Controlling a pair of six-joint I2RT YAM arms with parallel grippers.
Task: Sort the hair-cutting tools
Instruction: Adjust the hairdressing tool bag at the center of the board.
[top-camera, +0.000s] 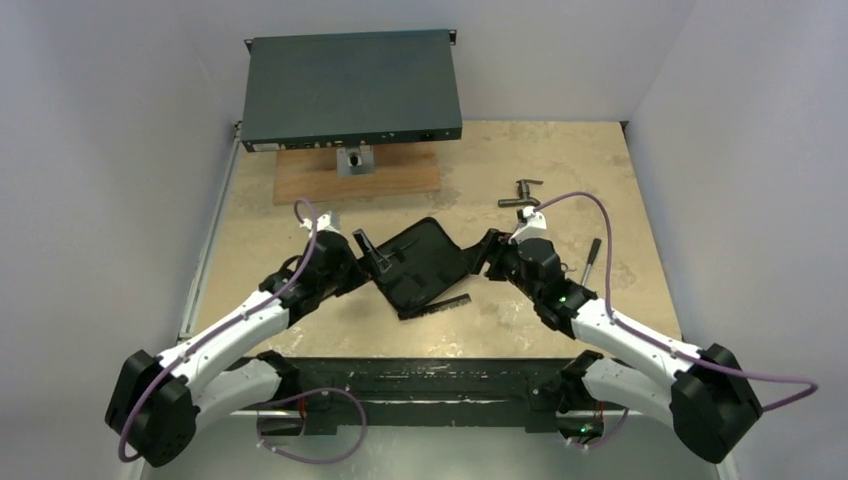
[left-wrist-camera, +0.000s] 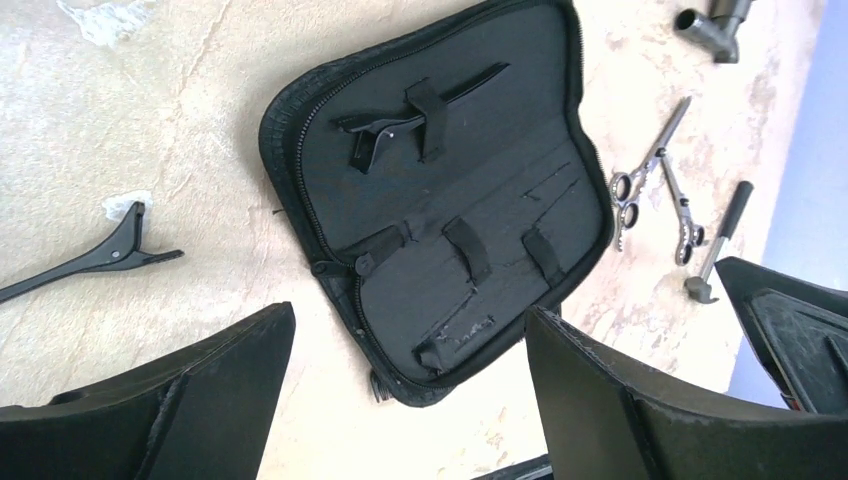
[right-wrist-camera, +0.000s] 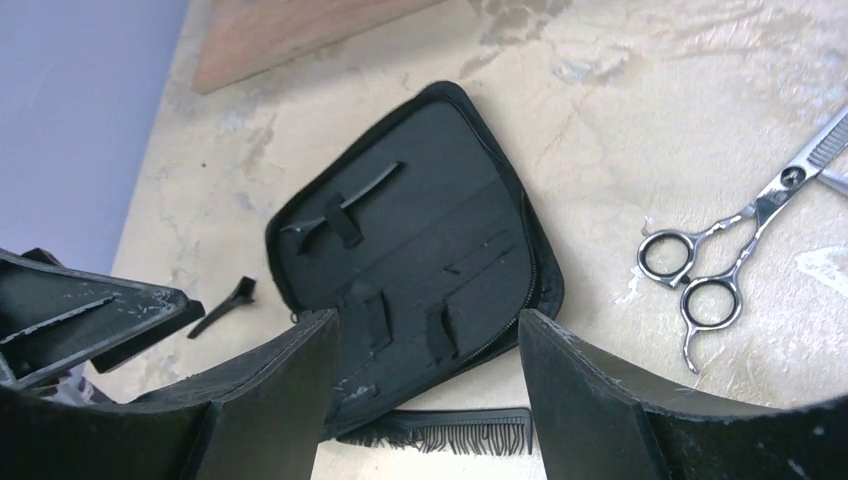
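Observation:
A black zip case (top-camera: 420, 265) lies open mid-table. One thin black clip (left-wrist-camera: 400, 125) is tucked under a strap inside it. A second black clip (left-wrist-camera: 90, 260) lies loose on the table to the case's left. The black comb (right-wrist-camera: 450, 430) lies along the case's near edge, partly under it. Silver scissors (right-wrist-camera: 730, 240) rest on the table right of the case. My left gripper (left-wrist-camera: 410, 400) hovers open over the case's left corner, holding nothing. My right gripper (right-wrist-camera: 430, 400) is open over the case's right corner and the comb, also holding nothing.
A small hammer (left-wrist-camera: 720, 240) lies beside the scissors, and a dark T-shaped fitting (top-camera: 520, 195) sits farther back. A black flat box (top-camera: 350, 90) stands on a wooden board (top-camera: 355, 175) at the rear left. White walls close in both sides.

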